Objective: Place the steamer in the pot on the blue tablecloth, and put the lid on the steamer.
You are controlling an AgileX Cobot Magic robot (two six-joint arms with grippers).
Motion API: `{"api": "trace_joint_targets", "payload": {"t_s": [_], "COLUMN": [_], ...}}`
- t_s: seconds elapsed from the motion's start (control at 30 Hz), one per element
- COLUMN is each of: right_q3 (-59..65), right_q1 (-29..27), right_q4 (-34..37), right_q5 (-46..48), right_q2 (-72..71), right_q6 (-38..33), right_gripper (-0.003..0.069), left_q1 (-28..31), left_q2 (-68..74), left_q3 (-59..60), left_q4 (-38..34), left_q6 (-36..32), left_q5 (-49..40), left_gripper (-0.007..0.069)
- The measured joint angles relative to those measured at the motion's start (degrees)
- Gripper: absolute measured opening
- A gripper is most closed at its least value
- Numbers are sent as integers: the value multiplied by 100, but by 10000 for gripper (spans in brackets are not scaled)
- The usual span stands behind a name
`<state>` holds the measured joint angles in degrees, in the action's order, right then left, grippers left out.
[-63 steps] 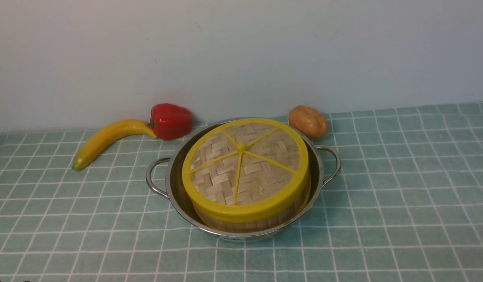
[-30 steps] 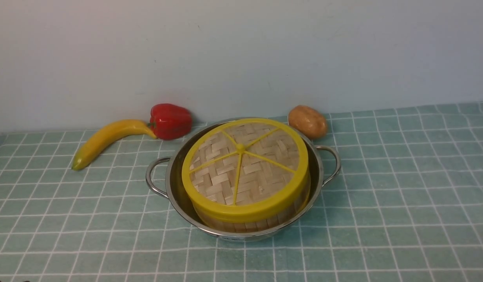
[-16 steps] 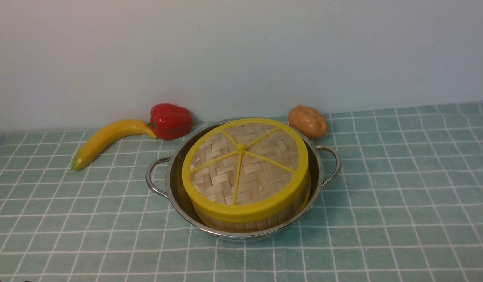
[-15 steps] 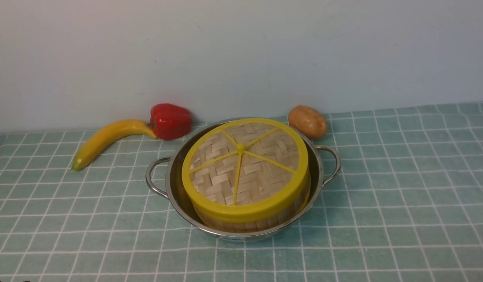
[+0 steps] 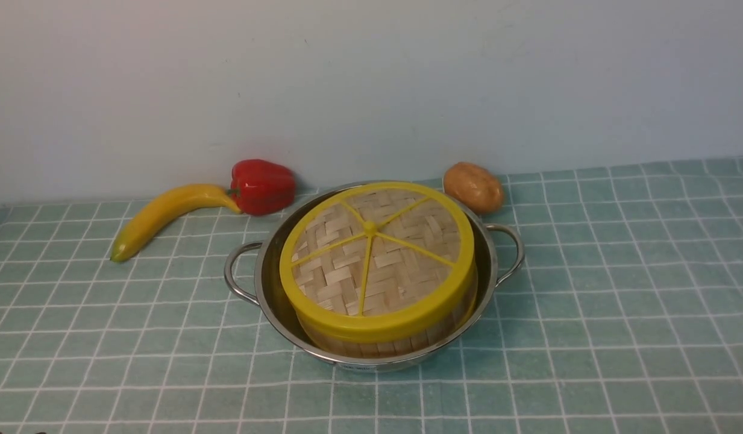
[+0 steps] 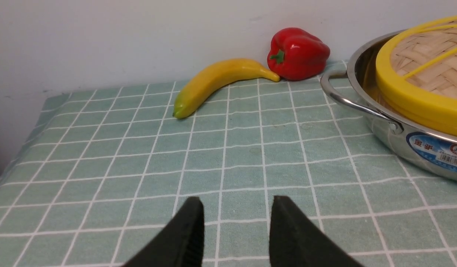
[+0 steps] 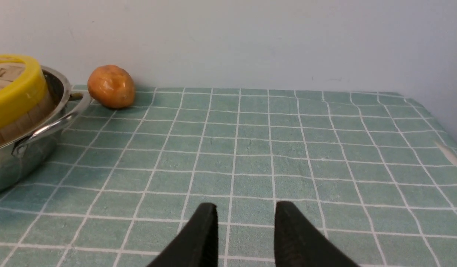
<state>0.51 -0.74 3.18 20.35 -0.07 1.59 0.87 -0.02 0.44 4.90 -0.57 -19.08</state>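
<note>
Both grippers, left (image 6: pixel 235 230) and right (image 7: pixel 245 231), released, empty, low over cloth (image 5: pixel 618 289) short of pot (image 5: pixel 275 304) | steamer (image 5: pixel 383 343) in pot, lid (image 5: pixel 374 259) on it, seemingly slightly tilted | risk: lid slips if unseated or an arm nudges pot | beyond pot: banana (image 5: pixel 163 217), pepper (image 5: pixel 261 185), potato (image 5: pixel 473 187)

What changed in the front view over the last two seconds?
Nothing visibly changed. The lid sits on the steamer in the pot on the blue tablecloth, as before. The banana, red pepper and potato have not moved. No arm shows in the front view, then or now.
</note>
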Motion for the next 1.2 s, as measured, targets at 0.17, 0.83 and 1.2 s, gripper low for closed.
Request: {"api": "trace_joint_targets", "payload": {"t_s": [0.17, 0.83, 1.2], "right_q3": [0, 0, 0], "right_q1": [0, 0, 0], "right_q4": [-67, -72, -72], "right_q5": [-31, -57, -57], "right_q2": [0, 0, 0], "right_q6": [117, 122, 129], "right_gripper": [242, 242, 242], "left_q1": [0, 0, 0], "left_q2": [0, 0, 0], "left_q3": [0, 0, 0], "left_q4": [0, 0, 0], "left_q6": [0, 0, 0], "left_q5": [0, 0, 0], "left_gripper": [243, 243, 243]}}
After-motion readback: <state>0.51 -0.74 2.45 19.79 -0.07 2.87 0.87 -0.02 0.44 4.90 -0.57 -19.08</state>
